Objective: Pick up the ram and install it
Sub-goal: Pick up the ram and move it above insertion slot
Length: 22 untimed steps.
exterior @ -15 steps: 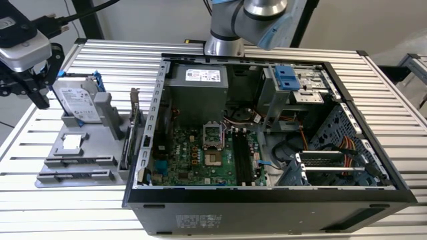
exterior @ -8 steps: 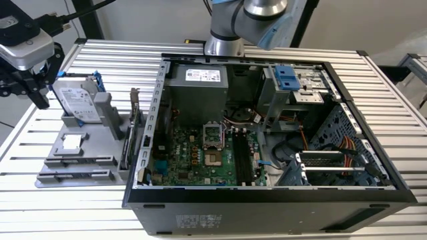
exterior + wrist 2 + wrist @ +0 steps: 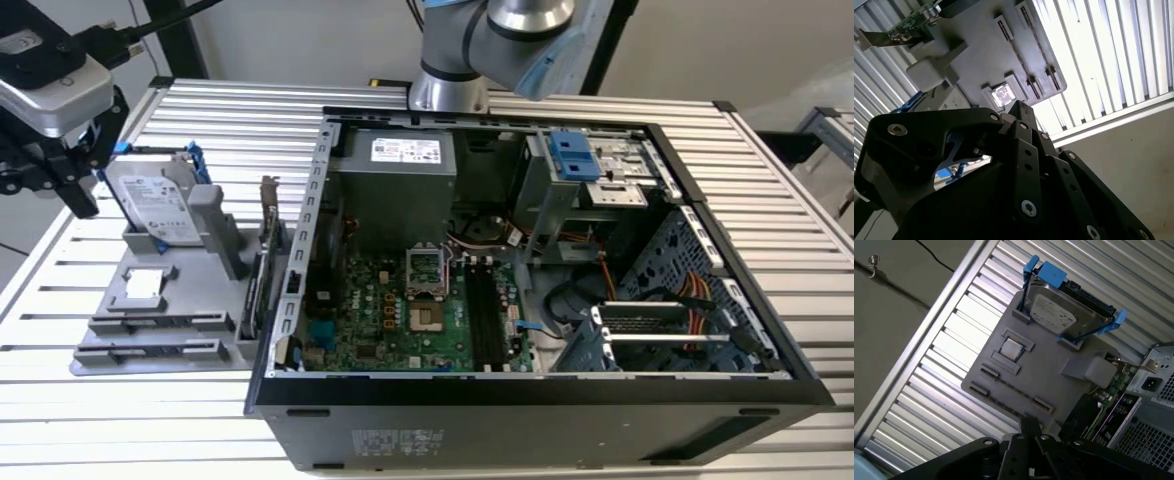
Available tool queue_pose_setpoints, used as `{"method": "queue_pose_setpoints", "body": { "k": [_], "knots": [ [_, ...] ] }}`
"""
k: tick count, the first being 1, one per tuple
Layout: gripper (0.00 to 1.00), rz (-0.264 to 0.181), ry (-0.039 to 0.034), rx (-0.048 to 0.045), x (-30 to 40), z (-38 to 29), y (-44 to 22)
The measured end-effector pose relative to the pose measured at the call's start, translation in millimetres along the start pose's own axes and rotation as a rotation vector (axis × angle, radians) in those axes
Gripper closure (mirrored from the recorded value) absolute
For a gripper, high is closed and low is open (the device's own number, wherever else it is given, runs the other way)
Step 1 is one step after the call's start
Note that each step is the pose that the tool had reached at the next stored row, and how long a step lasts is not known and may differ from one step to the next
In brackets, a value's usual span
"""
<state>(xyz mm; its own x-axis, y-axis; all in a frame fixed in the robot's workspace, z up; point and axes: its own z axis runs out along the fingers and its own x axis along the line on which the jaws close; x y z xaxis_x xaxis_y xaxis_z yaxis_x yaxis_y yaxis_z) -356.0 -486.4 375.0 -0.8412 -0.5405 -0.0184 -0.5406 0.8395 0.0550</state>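
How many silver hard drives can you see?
1. The silver hard drive stands in a blue bracket on the gray holder, at the exterior view's left of the open computer case. More could be hidden inside the case.

Exterior view: high, set back, angled down on open computer case (image 3: 534,410), with grey parts holder (image 3: 187,300) at exterior view's left.
First wrist view: near, looking past gripper (image 3: 1027,422) down on holder.
Second wrist view: nearer, facing same holder from another side.
Shared: holder in all three views; hard drive (image 3: 1059,315) in exterior and first wrist views.
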Motion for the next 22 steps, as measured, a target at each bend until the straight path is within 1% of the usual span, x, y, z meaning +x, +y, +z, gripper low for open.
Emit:
{"method": "queue_pose_setpoints", "body": {
  "k": [22],
  "knots": [
    [1.0,-0.141,0.0076,-0.0026,0.0,0.0,0.0]
  ]
}}
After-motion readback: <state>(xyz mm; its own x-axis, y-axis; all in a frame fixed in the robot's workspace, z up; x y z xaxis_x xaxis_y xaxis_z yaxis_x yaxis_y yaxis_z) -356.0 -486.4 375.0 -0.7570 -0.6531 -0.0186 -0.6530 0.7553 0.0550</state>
